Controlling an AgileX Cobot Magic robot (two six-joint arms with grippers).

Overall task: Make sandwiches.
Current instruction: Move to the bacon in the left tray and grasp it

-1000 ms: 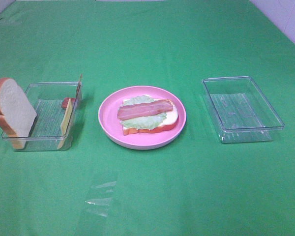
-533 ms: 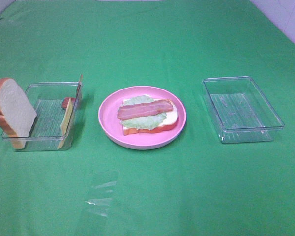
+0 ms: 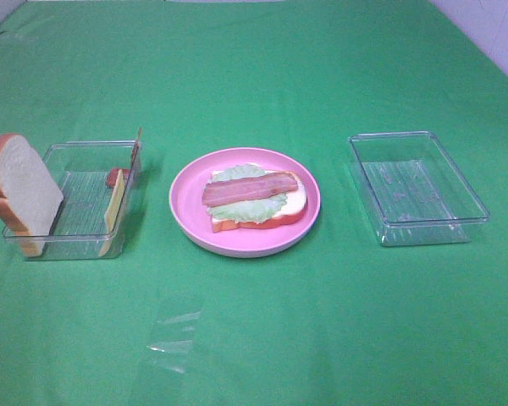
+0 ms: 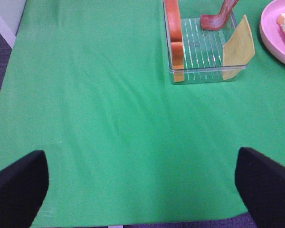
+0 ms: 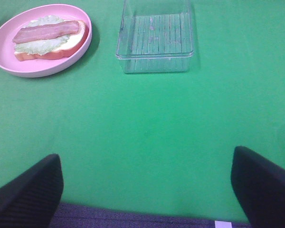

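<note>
No change across last second, only left arm moving.
- Half-built sandwich (image 3: pixel 254 201) (white bread, pale lettuce, bacon strip) lay on round pink plate (image 3: pixel 186 216), frame centre.
- Yellow cheese square (image 3: pixel 113 203) and second white bread slice (image 3: pixel 24 184) waited at clear plastic tray (image 3: pixel 93 144), frame left.
- Left gripper (image 4: pixel 141 156) and right gripper (image 5: pixel 146 156) both gaped wide, holding nothing.
- Judged: cheese next.

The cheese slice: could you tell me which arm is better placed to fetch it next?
Probably left: the cheese slice leans in the left-side tray, ahead of the left jaws; the right wrist view misses it.
</note>
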